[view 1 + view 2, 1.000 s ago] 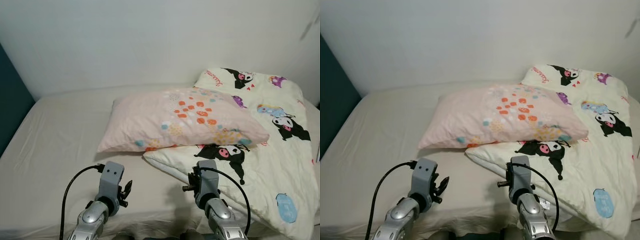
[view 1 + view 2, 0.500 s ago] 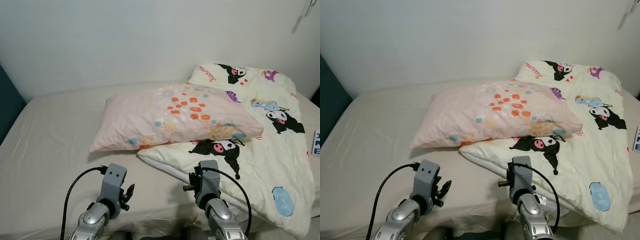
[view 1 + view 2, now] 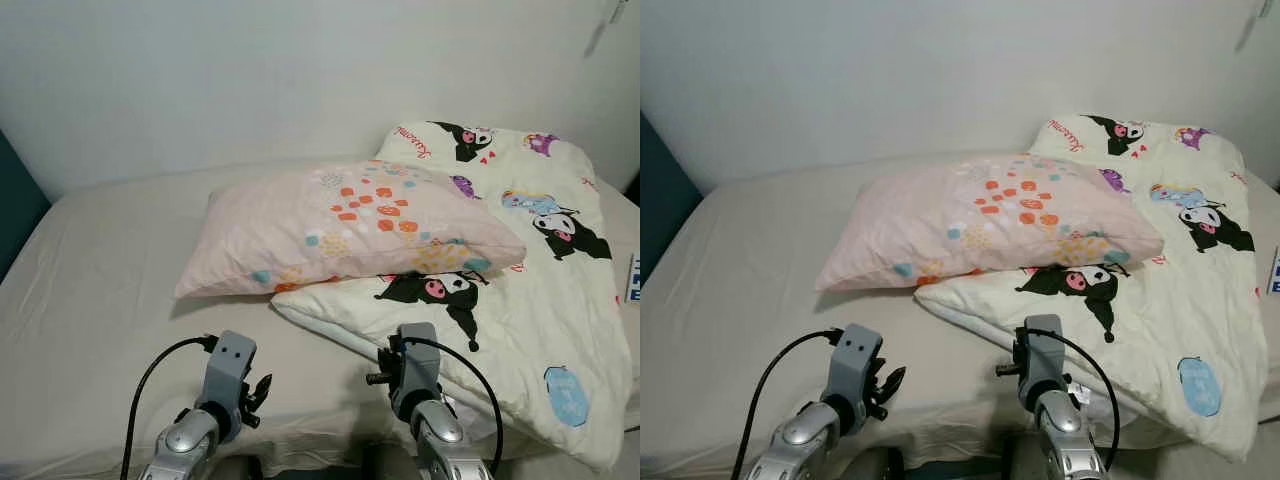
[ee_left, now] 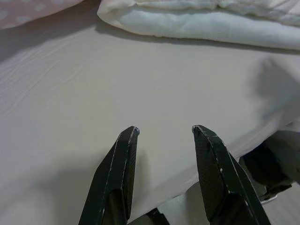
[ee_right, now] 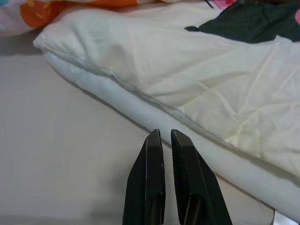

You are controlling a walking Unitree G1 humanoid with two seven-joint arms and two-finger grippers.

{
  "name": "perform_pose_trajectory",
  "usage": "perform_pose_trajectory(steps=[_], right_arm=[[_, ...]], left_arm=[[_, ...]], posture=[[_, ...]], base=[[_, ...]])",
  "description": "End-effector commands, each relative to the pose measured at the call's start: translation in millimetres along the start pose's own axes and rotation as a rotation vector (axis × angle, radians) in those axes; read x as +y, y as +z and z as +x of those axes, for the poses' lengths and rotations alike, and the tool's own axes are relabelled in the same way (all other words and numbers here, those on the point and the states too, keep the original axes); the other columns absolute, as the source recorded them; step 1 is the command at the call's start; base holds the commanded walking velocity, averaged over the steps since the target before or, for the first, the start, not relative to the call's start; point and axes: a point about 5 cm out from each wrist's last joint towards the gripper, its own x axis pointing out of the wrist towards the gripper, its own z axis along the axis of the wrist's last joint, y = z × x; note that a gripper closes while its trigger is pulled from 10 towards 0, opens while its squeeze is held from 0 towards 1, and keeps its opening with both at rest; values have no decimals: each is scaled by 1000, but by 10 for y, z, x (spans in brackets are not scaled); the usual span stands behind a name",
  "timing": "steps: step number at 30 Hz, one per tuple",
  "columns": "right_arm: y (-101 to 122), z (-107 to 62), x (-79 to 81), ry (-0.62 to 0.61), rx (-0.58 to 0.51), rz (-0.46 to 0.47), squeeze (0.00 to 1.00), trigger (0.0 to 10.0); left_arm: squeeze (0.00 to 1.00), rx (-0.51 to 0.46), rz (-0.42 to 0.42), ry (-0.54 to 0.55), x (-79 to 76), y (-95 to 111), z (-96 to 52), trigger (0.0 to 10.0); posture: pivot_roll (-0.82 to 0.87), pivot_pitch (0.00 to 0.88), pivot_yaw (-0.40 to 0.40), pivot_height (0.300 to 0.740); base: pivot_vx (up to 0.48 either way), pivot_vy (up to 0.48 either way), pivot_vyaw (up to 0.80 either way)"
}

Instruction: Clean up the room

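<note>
A pink pillow (image 3: pixel 340 228) with coloured dots lies across the beige bed (image 3: pixel 110 290), its right end resting on a folded cream quilt (image 3: pixel 540 290) printed with cartoon figures. The quilt covers the bed's right side. My left gripper (image 4: pixel 164 132) hovers open just above the bare sheet near the bed's front edge, nothing between its fingers. My right gripper (image 5: pixel 163 133) is shut and empty, pointing at the quilt's folded edge (image 5: pixel 140 101) a short way ahead. Both wrists show low in the eye views, left (image 3: pixel 228 375) and right (image 3: pixel 412 368).
A white wall (image 3: pixel 250 80) runs behind the bed. A dark teal panel (image 3: pixel 15 215) stands at the left edge. Something white with blue lettering (image 3: pixel 632 280) peeks in at the right edge. The bed's left half is bare sheet.
The camera view has shifted, so the bed and pillow sit further left and higher in frame. The grippers have come down a little; nothing on the bed has moved.
</note>
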Motion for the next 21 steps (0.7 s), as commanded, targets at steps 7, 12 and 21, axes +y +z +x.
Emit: perform_pose_trajectory(steps=[7,12,21], right_arm=[[18,-5,23,-4,-17,8,0,10000],[11,-12,19,-8,-17,11,0,10000],[70,25,24,-7,-28,16,0,10000]], left_arm=[[0,24,3,25,148,69,42,10000],[0,18,9,25,167,106,52,10000],[0,10,-139,46,140,340,325,10000]], posture=[[-34,140,27,627],[-34,137,28,627],[-31,172,22,627]], base=[[0,0,0],[0,0,0],[0,0,0]])
